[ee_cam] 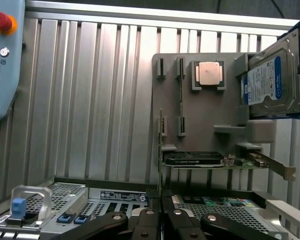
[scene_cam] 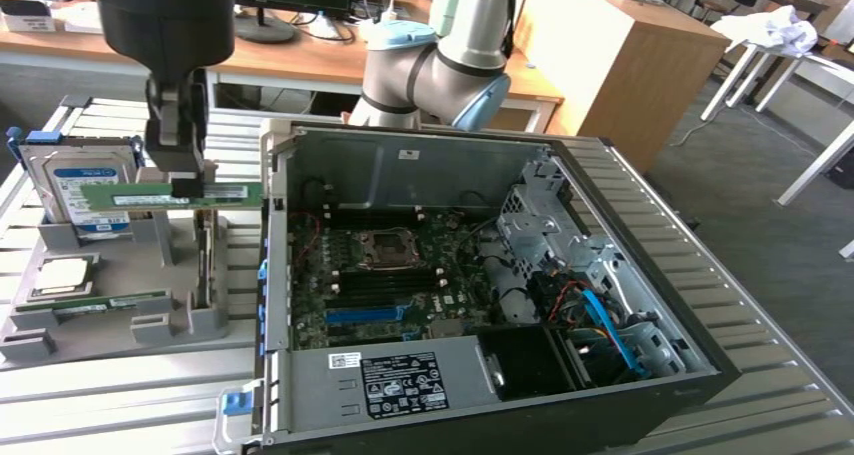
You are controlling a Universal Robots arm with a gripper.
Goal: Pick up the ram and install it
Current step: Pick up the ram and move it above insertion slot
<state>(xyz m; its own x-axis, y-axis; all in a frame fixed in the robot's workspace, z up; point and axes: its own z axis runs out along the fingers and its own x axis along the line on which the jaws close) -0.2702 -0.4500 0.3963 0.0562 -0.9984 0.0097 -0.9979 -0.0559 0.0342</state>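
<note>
The ram (scene_cam: 167,198), a long thin green stick, hangs level in the air above the grey parts holder (scene_cam: 174,325) at the exterior view's left. My gripper (scene_cam: 187,187) is shut on it from above, gripping near its middle. In the wrist view the ram (ee_cam: 160,150) shows edge-on as a thin strip running out from between my dark fingers (ee_cam: 146,220), with my gripper (ee_cam: 160,216) shut on it. The open computer case (scene_cam: 627,225) lies to the exterior view's right of the ram, its motherboard (scene_cam: 387,275) facing up.
A second green stick (scene_cam: 114,303) sits in the holder's front slot. A silver hard drive (scene_cam: 80,190) stands behind the ram and a processor (scene_cam: 60,275) lies on the holder. A graphics card (ee_cam: 195,159) stands near the holder's edge. A teach pendant (ee_cam: 5,55) lies on the slatted table.
</note>
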